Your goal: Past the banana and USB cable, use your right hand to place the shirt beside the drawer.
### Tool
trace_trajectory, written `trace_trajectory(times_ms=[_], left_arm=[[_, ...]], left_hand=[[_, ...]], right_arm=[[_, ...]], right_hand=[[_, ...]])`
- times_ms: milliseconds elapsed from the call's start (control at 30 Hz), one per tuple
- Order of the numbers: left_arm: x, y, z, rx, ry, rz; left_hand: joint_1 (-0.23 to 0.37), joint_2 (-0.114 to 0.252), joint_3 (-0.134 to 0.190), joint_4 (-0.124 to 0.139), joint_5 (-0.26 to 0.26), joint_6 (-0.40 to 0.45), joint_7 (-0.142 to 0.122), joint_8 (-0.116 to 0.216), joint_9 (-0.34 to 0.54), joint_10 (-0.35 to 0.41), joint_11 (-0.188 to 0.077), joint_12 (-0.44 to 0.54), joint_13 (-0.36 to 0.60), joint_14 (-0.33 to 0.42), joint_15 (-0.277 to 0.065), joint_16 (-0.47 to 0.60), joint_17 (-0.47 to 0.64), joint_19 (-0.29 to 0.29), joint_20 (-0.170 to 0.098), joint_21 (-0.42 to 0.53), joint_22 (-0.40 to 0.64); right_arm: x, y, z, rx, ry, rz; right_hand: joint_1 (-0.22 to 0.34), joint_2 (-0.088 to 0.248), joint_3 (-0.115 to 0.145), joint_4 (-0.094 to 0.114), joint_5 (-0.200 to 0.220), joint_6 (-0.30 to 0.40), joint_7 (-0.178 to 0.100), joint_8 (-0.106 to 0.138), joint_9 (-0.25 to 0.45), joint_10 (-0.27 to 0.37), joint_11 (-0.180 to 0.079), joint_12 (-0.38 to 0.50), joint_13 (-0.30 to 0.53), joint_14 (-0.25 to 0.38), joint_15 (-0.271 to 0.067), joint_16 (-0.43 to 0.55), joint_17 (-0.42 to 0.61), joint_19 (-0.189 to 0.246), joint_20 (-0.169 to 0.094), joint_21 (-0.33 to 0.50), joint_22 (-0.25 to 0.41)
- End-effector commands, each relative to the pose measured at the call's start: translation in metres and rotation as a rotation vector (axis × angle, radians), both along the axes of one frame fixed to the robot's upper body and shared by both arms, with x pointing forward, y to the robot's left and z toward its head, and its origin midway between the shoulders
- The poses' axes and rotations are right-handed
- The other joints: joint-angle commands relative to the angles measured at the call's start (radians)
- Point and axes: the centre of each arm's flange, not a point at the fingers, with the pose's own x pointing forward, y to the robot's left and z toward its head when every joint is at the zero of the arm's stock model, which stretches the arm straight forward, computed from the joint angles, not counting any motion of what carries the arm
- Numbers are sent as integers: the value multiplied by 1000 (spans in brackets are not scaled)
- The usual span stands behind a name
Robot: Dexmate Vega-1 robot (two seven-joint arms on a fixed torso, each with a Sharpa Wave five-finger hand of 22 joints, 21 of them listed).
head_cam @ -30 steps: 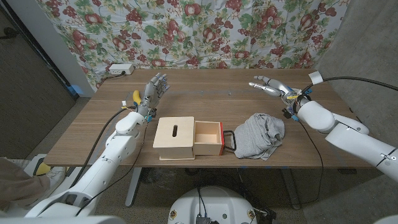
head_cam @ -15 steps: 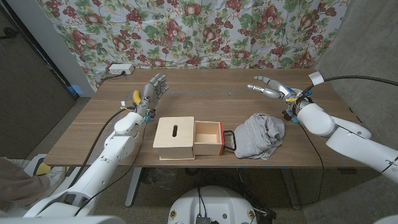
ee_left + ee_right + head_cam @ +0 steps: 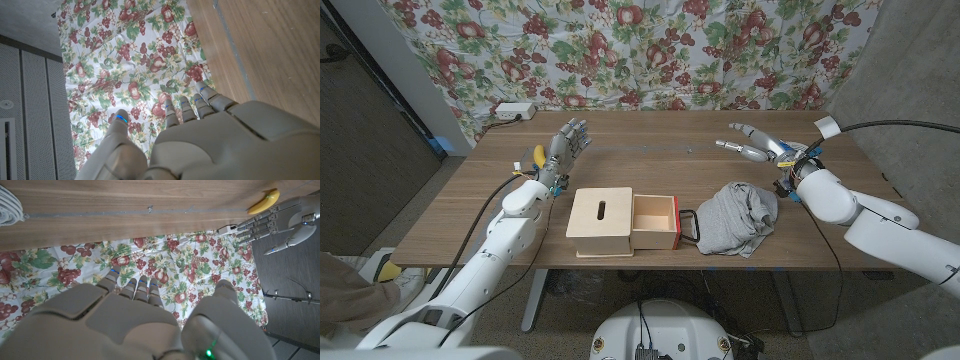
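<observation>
Shirt (image 3: 738, 218) crumpled on table (image 3: 660, 150), touching the drawer (image 3: 655, 221) handle on the robot's right. Right hand (image 3: 752, 142) raised past it, fingers spread, empty. Left hand (image 3: 566, 145) likewise spread, empty, just beside banana (image 3: 535, 157). White power strip (image 3: 514, 111) at far left edge.

From the head camera I look steeply down over both arms at the whole table (image 3: 660, 170), with the flowered cloth (image 3: 650, 50) hanging behind it. My left wrist camera sits close behind the left hand (image 3: 210, 145), aimed along its fingers (image 3: 187, 107) at that same cloth, the table edge beside it. My right wrist camera looks past the right hand (image 3: 120, 325), turned over; it shares the cloth, the banana (image 3: 264, 201) and the left hand with the head view.
</observation>
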Motion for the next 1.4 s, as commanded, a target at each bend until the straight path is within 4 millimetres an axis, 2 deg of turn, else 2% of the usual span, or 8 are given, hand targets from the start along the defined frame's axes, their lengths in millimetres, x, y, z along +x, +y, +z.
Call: trace_trajectory(times_ms=[33, 133, 233, 500, 867, 967, 1067, 1400], left_arm=[[-2, 1, 3, 16, 1, -1], [-2, 1, 4, 19, 3, -5], [-2, -1, 6, 30, 1, -10], [0, -4, 7, 52, 10, -26], [-4, -6, 3, 47, 17, -29], [-5, -7, 3, 47, 16, -29], [-6, -6, 2, 46, 17, -25], [-7, -8, -1, 43, 18, -29]], left_hand=[[-3, 0, 1, -6, 5, 7, -5, 9, 1, 7, 2, 4, 4, -7, -58, 4, 5, 8, -16, -6, 3], [-3, 0, 0, -6, 5, 8, -4, 9, 1, 8, 2, 4, 4, -7, -58, 4, 5, 7, -16, -6, 3], [-3, 0, 0, -6, 5, 9, -5, 9, 1, 8, 3, 4, 4, -8, -58, 4, 5, 7, -16, -7, 3], [-4, 0, -1, -7, 5, 10, -2, 9, 1, 8, 3, 4, 4, -10, -58, 3, 5, 8, -17, -7, 3], [-4, 0, -2, -7, 5, 11, -2, 9, 1, 8, 2, 4, 4, -11, -58, 3, 5, 8, -17, -8, 3], [-4, 0, -2, -8, 5, 10, -3, 9, 1, 7, 2, 4, 4, -12, -58, 3, 5, 8, -17, -9, 3], [-4, 0, -2, -8, 5, 10, -2, 9, 1, 6, 2, 3, 4, -12, -58, 3, 5, 7, -18, -9, 4], [-4, 1, -3, -8, 6, 11, -3, 9, 1, 7, 2, 4, 4, -12, -58, 4, 5, 7, -18, -10, 4]], right_arm=[[-9, 1, -5, -25, 1, -39], [-12, 0, -8, -27, 5, -55], [-15, 1, -11, -32, 1, -75], [-23, 3, -14, -85, 1, -123], [-28, 5, -20, -142, -2, -174], [-29, 5, -21, -155, -4, -192], [-31, 5, -23, -154, -3, -201], [-37, 4, -24, -196, 2, -225]], right_hand=[[6, 3, 0, -9, 6, -3, 1, 0, 4, -6, 2, 2, 3, 0, -13, 2, 1, -1, -3, 3, 2], [7, 4, -1, -9, 10, 3, 4, 3, 5, -6, 3, 2, 3, 13, -12, 7, 1, 9, 1, 6, 2], [12, 3, -4, -11, 17, 26, 11, 11, 5, 11, 13, 8, 3, 27, -31, 10, 0, 34, -32, 14, 1], [17, 2, -5, -13, 22, 37, 10, 14, 4, 20, 14, 11, 2, 32, -37, 9, -1, 38, -35, 13, 0], [22, 0, -7, -15, 28, 36, 3, 12, 4, 15, 6, 9, 2, 35, -38, 7, -2, 42, -23, 12, -1], [25, 0, -8, -16, 31, 36, 2, 11, 4, 17, 3, 9, 2, 43, -33, 9, -2, 44, -11, 11, -1], [28, -1, -11, -17, 37, 44, 2, 13, 5, 32, 5, 15, 2, 66, -26, 15, -1, 58, 14, 14, 0], [31, -1, -12, -17, 41, 47, 0, 12, 5, 36, 6, 16, 2, 71, -24, 14, 0, 66, 25, 15, 0]])
